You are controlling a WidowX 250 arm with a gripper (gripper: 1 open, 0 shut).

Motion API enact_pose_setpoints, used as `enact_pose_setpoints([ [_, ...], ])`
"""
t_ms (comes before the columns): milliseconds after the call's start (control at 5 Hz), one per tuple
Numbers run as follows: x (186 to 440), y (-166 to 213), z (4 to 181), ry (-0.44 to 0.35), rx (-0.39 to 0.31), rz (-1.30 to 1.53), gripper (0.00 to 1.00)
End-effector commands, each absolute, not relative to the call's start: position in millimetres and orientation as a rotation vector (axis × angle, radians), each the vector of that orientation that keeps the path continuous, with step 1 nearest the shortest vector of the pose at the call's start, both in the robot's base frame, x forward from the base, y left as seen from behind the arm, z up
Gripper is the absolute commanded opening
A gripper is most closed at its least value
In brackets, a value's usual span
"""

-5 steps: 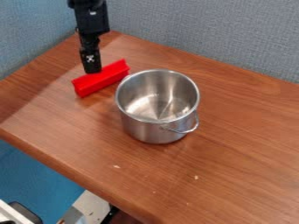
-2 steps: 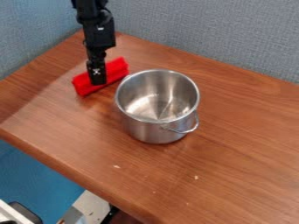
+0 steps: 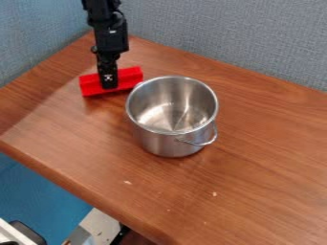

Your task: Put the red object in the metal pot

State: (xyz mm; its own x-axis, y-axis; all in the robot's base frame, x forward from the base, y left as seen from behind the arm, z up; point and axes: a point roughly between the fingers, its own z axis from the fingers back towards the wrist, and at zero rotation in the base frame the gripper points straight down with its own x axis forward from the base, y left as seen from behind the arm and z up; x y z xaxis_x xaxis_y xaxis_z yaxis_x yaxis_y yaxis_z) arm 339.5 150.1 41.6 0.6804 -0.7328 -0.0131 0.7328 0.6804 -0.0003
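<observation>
We see gripper (image 3: 110, 78) pointing straight down over red object (image 3: 110, 82), fingers either side of block's middle; clamped or merely straddling, we cannot tell. Red object flat on table (image 3: 76, 134) near far left corner. Metal pot (image 3: 174, 116) upright beside it, mid-table, not touching

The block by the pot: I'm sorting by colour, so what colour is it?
Bright red, clearest in the camera view.

You see a brown wooden desk (image 3: 76, 124); on it lie a flat bright red rectangular block (image 3: 109, 82) and, near it, an upright shiny steel cylindrical pot (image 3: 174, 116).
</observation>
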Motion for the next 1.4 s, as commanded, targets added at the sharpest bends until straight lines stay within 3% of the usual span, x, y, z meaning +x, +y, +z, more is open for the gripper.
enact_pose_setpoints([
  [0, 349, 151, 50.1, 0.006, 0.032, -0.798, 0.00],
  [600, 354, 158, 35.4, 0.055, 0.018, -0.711, 0.00],
  [1200, 344, 160, 13.9, 0.090, -0.003, -0.570, 0.00],
])
